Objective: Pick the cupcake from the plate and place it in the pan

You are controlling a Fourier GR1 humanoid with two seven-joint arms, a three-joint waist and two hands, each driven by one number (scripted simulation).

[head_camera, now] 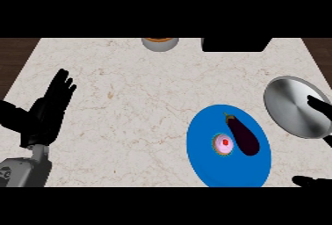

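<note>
Nothing is done yet; pick, carry and placement all remain. At the lower right edge of the frame the right hand [310, 181] shows only as dark finger shapes, and I cannot tell whether they are released or clenched. At lower left, the left hand [48, 110] rests with fingers straight and released, holding nothing. The cupcake [224, 143] sits on the blue plate [204, 154] at lower right of centre, just beside an eggplant [242, 134]. It stands upright, pink top facing the viewer, long axis vertical. Further up at the right edge lies the pan [293, 107], holding nothing visible.
</note>
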